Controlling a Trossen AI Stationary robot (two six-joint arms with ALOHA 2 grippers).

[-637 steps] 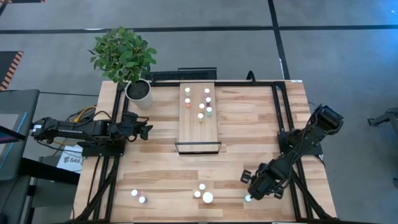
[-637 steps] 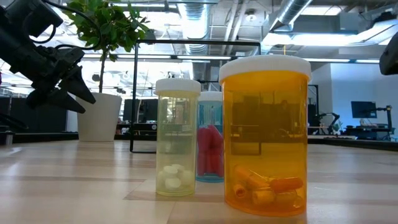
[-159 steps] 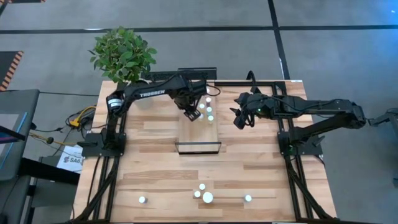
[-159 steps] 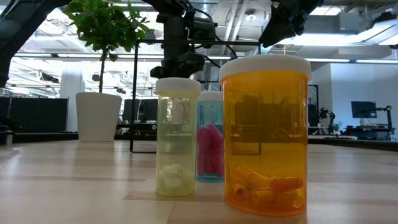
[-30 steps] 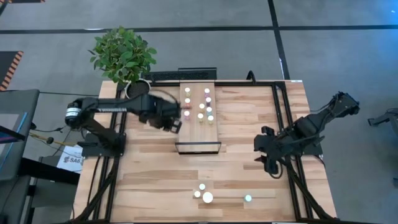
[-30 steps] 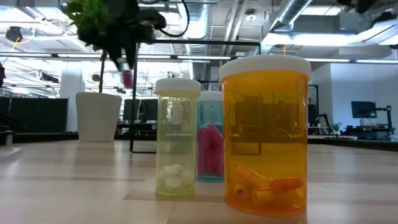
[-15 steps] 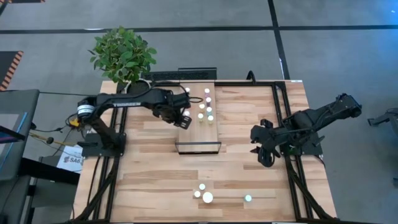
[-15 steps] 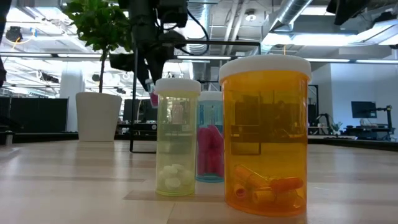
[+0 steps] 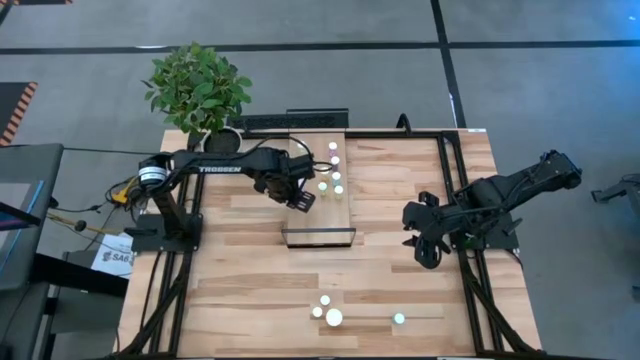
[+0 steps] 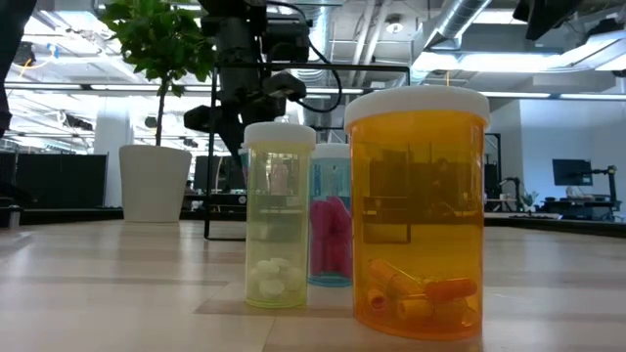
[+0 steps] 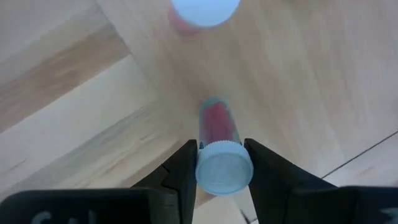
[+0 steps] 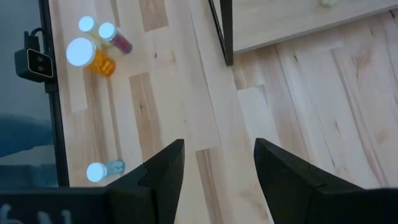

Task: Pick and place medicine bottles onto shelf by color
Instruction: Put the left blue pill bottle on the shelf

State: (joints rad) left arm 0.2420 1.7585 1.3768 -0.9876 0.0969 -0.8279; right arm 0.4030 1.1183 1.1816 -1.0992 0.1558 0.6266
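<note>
Four medicine bottles [image 9: 326,314] off shelf [image 9: 320,212]

From my overhead feed, both arms are black throughout, built of slim tubular links joined by chunkier rounded joint housings. My left arm [image 9: 215,165] carries white TROSSEN lettering along its long link and a pale silver ring at the elbow joint. My right arm [image 9: 500,190] shows no lettering I can read. Each rises from a black metal frame. On the wrist cameras the fingers [image 11: 183,171] are matte black, broad and wedge-shaped, tapering toward flat inner faces [image 12: 163,168].
</note>
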